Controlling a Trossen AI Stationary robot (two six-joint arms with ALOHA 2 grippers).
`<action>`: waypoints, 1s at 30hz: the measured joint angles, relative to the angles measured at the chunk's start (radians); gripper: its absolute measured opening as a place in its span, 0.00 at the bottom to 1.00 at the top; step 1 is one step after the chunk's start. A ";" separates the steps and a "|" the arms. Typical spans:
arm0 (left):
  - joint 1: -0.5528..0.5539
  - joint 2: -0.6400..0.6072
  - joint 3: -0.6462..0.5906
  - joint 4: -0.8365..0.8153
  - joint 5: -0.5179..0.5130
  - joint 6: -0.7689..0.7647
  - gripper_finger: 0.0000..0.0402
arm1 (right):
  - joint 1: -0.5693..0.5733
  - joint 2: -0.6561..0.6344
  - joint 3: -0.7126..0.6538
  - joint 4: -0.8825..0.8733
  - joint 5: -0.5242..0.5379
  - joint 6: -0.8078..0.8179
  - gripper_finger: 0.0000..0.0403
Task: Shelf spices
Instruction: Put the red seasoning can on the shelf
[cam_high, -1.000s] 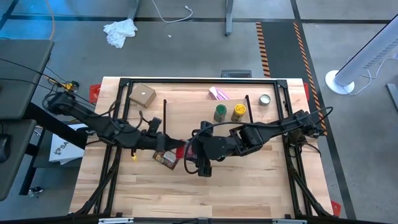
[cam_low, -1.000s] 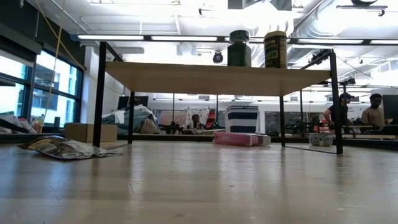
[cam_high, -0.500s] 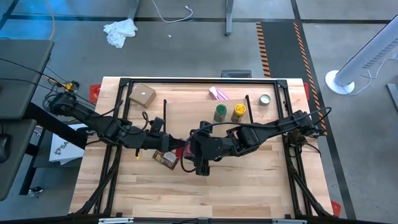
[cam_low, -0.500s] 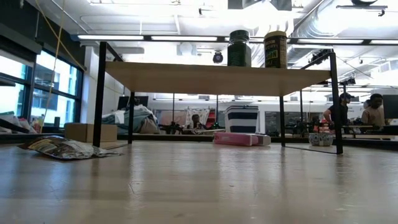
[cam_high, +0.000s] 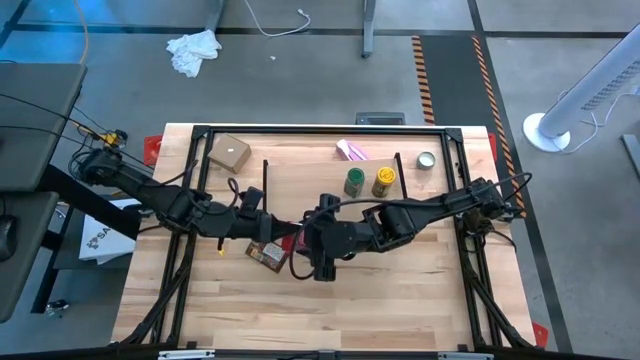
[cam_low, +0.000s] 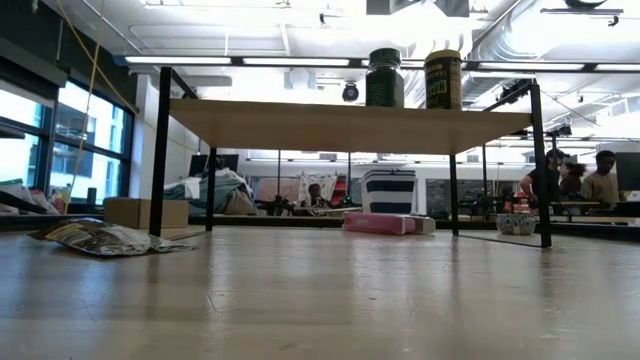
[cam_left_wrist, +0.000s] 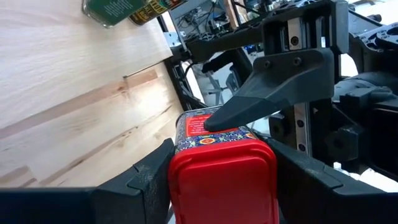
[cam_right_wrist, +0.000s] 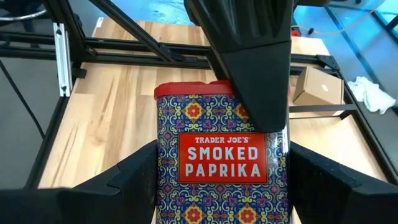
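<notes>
Where table (cam_high: 400, 300) shows bare wood | people (cam_low: 575, 180) stand behind

Red tin (cam_left_wrist: 221, 171): it sits between the left hand's (cam_left_wrist: 221, 186) two dark fingers (cam_left_wrist: 146, 177), red lid toward the camera.
Other hand (cam_left_wrist: 273, 78): one dark pointed finger (cam_left_wrist: 249, 102) rests on the tin's far patterned end.
Table (cam_left_wrist: 68, 93): light wood.
Green jar (cam_left_wrist: 115, 9): far off, on the raised shelf.
</notes>
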 joint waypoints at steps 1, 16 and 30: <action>0.000 -0.003 0.000 -0.001 0.000 0.008 0.53 | 0.002 0.000 0.000 -0.001 0.000 -0.009 0.69; 0.056 -0.089 -0.002 -0.156 0.040 0.143 0.53 | 0.019 -0.054 0.001 -0.055 0.151 -0.090 0.79; 0.199 -0.088 0.039 -0.286 0.139 0.309 0.53 | 0.054 -0.189 0.004 -0.114 0.405 0.005 0.80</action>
